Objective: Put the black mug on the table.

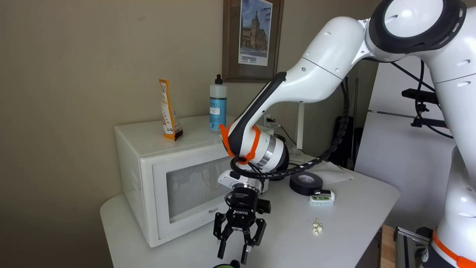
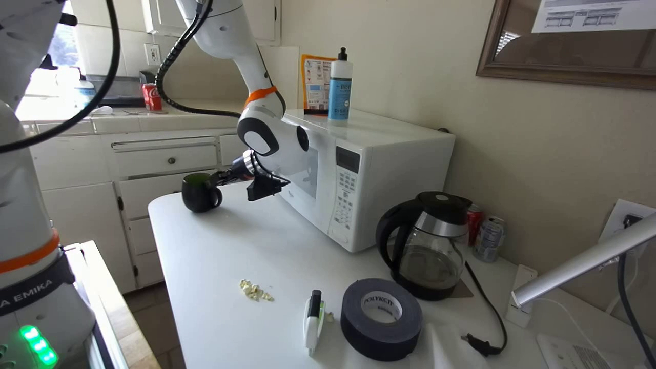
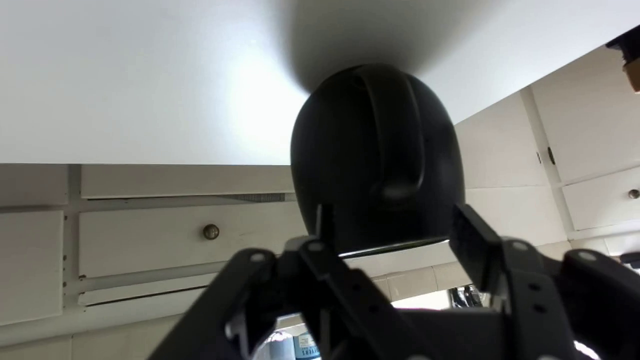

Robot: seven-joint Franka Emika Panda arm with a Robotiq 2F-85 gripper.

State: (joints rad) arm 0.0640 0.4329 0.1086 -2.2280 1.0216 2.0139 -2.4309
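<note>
The black mug (image 2: pixel 196 195) stands upright on the table (image 2: pixel 230 241) near its rounded far corner, its handle turned toward my gripper. In an exterior view only the mug's rim and green inside (image 1: pixel 224 265) show at the bottom edge. In the wrist view the mug (image 3: pixel 345 150) fills the middle, handle facing the camera, with a shadow on the table (image 3: pixel 150 90). My gripper (image 1: pixel 232 253) is open, its fingers apart at the mug's handle side. In the wrist view the fingertips (image 3: pixel 392 220) lie across the mug's rim end; I cannot tell whether they touch it.
A white microwave (image 2: pixel 394 138) stands beside the arm, with a white-and-blue bottle (image 2: pixel 340 97) and an orange bag (image 1: pixel 169 111) on top. A black-lidded glass jug (image 2: pixel 433 256), a tape roll (image 2: pixel 359 333), a brush (image 2: pixel 311 328) and popcorn (image 2: pixel 254 290) are on the table.
</note>
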